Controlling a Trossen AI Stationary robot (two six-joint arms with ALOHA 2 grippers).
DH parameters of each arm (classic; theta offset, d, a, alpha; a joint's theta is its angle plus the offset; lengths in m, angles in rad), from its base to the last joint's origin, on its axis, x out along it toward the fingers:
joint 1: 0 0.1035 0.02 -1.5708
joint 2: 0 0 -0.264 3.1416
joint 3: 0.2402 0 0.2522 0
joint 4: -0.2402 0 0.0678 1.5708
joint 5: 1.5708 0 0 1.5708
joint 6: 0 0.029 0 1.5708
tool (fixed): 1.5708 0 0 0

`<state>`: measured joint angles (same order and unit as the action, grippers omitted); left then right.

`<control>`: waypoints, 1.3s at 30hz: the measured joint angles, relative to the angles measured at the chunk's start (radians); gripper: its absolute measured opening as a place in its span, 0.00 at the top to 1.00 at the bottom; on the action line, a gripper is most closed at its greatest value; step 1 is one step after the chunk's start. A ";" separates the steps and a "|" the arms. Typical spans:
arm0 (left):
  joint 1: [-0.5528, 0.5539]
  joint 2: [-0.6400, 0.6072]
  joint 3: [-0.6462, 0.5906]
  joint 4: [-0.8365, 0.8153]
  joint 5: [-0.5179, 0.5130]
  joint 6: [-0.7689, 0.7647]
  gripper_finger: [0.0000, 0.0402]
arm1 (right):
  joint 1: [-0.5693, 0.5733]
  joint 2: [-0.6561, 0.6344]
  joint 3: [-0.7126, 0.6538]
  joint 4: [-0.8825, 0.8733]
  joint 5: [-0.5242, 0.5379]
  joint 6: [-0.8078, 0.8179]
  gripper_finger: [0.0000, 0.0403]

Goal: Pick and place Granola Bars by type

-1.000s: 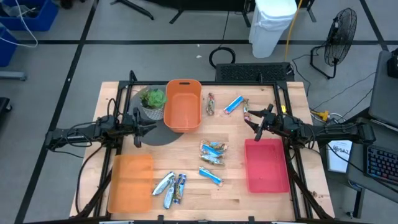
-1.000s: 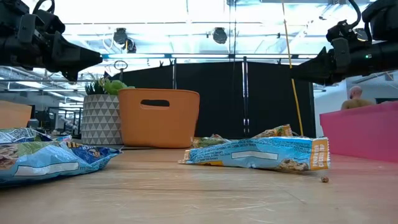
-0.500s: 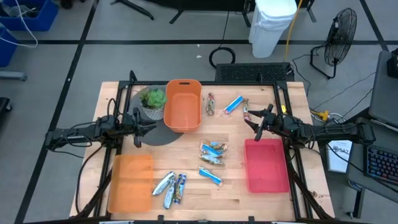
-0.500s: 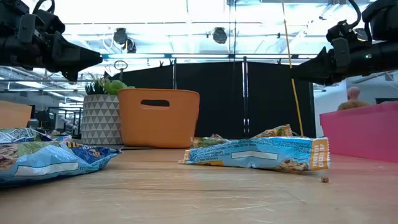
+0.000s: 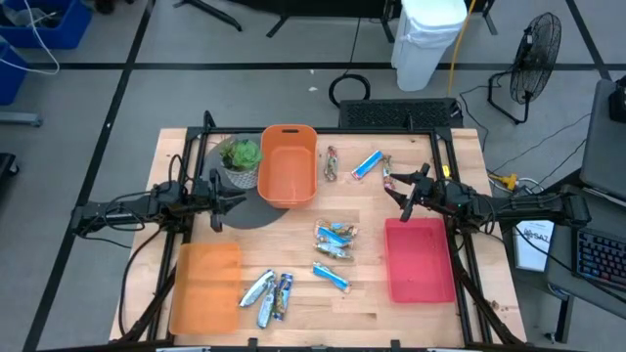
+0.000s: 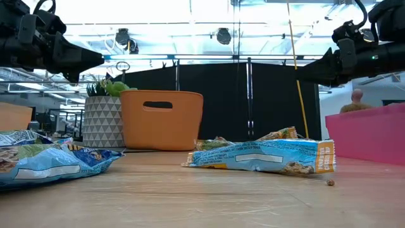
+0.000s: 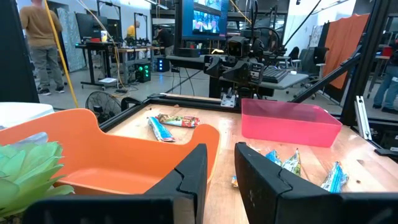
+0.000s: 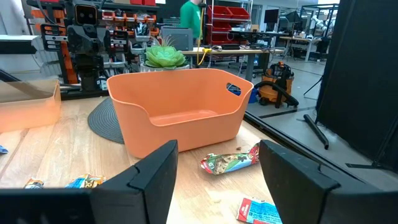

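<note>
The Granola Bars [image 5: 335, 243] are slim and flat, in shiny wrappers, and they lie on the wooden tabletop [image 5: 367, 293] in three loose groups. The middle group has bright blue wrappers with some brownish print, and one more blue bar [image 5: 331, 278] lies a little nearer to the front edge. At the front, just beside the flat orange tray [image 5: 204, 287], there are silver and dark blue bars [image 5: 269, 293] lying close together. At the far side, beside the tall orange bin [image 5: 289, 164], lie a brownish bar [image 5: 332, 163], a bright blue bar [image 5: 367, 164] and one more bar [image 5: 387, 173] of mixed colours that sits near the right pincer [image 5: 400, 192]. The right pincer is released, with its two fingers well apart, and it hangs over the tabletop just behind the far edge of the pink bin [image 5: 419, 260]; the middle group of bars lies to its front left, apart from it. The left pincer [image 5: 229, 198] is also released, with only a narrow gap between its fingers, and holds nothing. It hangs over a dark round mat [image 5: 249, 210] near the potted plant [image 5: 239, 159], well apart from all the bars. In the low view both pincers are clearly above the tabletop, and a blue bar [image 6: 262, 156] lies flat in the foreground.
</note>
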<state>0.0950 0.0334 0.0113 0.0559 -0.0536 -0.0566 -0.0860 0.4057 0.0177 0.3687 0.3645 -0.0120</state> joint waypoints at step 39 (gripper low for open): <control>0.000 0.000 0.000 0.000 0.000 0.000 0.78 | 0.001 0.000 0.000 0.075 -0.052 0.103 0.46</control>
<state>0.0950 0.0337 0.0112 0.0559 -0.0538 -0.0566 -0.0849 0.4057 0.0175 0.4438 0.3121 0.0911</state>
